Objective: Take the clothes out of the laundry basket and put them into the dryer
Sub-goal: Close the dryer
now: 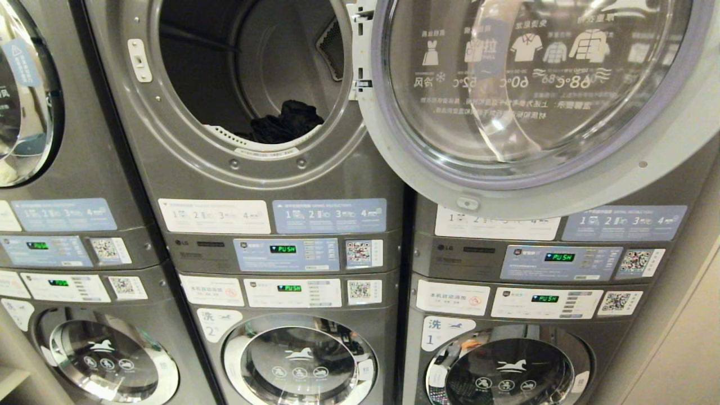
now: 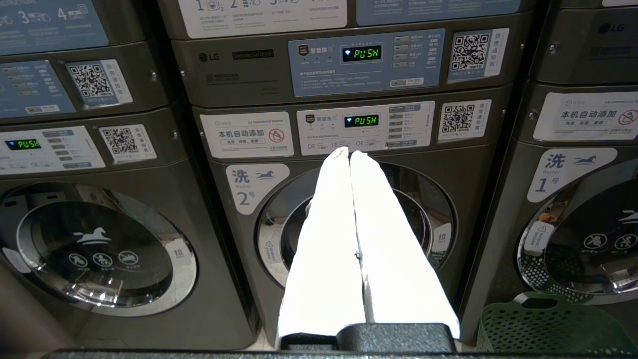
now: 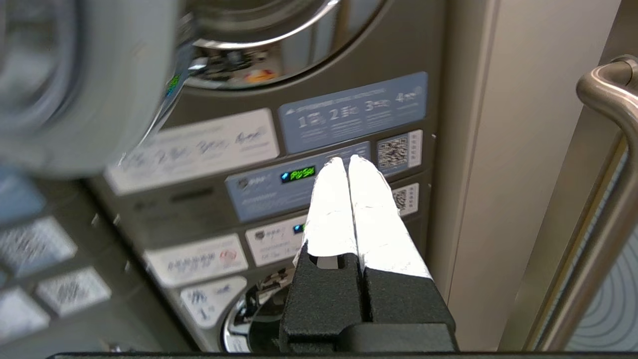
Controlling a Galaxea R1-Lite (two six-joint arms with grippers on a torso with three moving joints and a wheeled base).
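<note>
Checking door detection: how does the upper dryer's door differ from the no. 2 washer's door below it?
The dryer door is swung wide open, baring the drum with dark clothes inside; the no. 2 washer door is shut. The dryer door has a pale grey rim, the washer door a chrome one. Both are round with glass windows.

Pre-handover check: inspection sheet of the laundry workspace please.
Surface: no table; stacked machine fronts only.
Job's things: dryer drum open, door swung to the right; dark clothes lying inside near the drum's front edge; green laundry basket on the floor by washer 1, contents not visible.
Clutter: nothing seen.
Grippers: left gripper shut, empty, facing washer 2; right gripper shut, empty, below the open door.
Cables: nothing seen.
Surroundings: displays read PUSH; metal handle beside the wall.
</note>
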